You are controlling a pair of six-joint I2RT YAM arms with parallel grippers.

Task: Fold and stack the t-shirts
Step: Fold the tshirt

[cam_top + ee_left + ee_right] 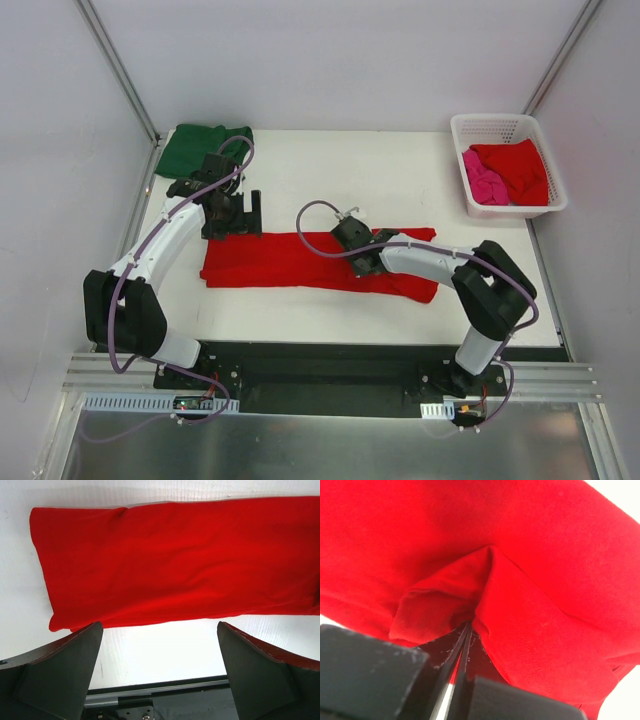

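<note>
Red t-shirt [290,262]: lies flat across the middle of the white desk [400,190], folded into a long band running left to right, left end squared off, right end less even. Left fingers [253,212]: spread wide apart, holding nothing, poised over the desk at the far side of the band's left end; show in the left wrist view as two dark wedges either side of the frame, with the band stretched out between and beyond them. Right fingers [362,262]: pressed together over the band, right of its middle, clamped on a pinched-up ridge of the red cloth that bunches at the fingertips [482,657]. Green t-shirt [195,148]: sits in a compact heap at the far left corner of the desk, apart from the red band. White lattice basket [548,205]: stands at the far right corner; holds a second red t-shirt [515,168] beside a pink t-shirt [483,182], both crumpled.
</note>
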